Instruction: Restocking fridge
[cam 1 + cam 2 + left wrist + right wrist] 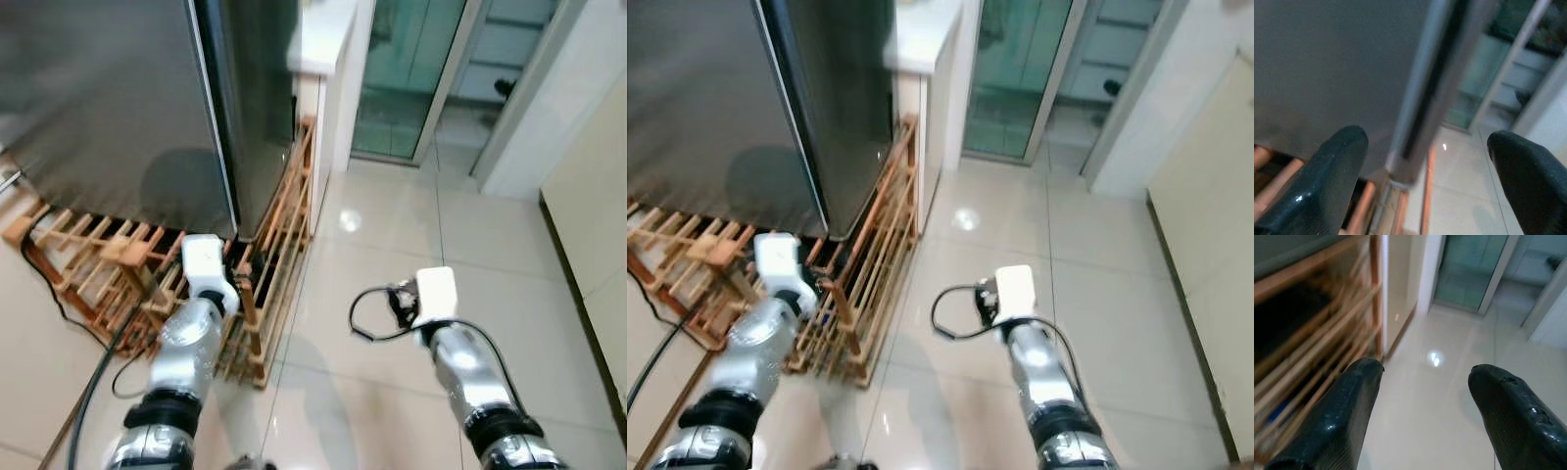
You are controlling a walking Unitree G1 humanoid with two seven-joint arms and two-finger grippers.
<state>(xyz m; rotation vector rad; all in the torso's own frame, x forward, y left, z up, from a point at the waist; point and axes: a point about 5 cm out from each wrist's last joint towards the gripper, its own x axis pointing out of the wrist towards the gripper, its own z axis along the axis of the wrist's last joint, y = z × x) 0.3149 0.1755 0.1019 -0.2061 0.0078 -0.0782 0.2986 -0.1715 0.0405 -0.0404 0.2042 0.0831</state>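
Fridge (118, 98) far left, doors shut, on wood rack (265, 264). Left gripper (1425, 166) & right gripper (1422, 401) both jaws wide, nothing held. Restock not begun, door unopened.

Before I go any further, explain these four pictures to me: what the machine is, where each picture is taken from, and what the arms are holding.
This is a walking humanoid robot with two silver arms. The two wide pictures come from a stereo camera on its head, looking forward and down, so they show the same scene. In them the left arm reaches toward a closed steel fridge, which stands on a wooden slatted rack on a glossy tiled floor. The right arm is held out over the floor. A glass door lies ahead.

The other two pictures come from cameras on the wrists, each looking along its tool's two black fingers. The left tool points at the fridge's edge; the right tool points past the rack toward the glass door. Both are open and hold nothing.
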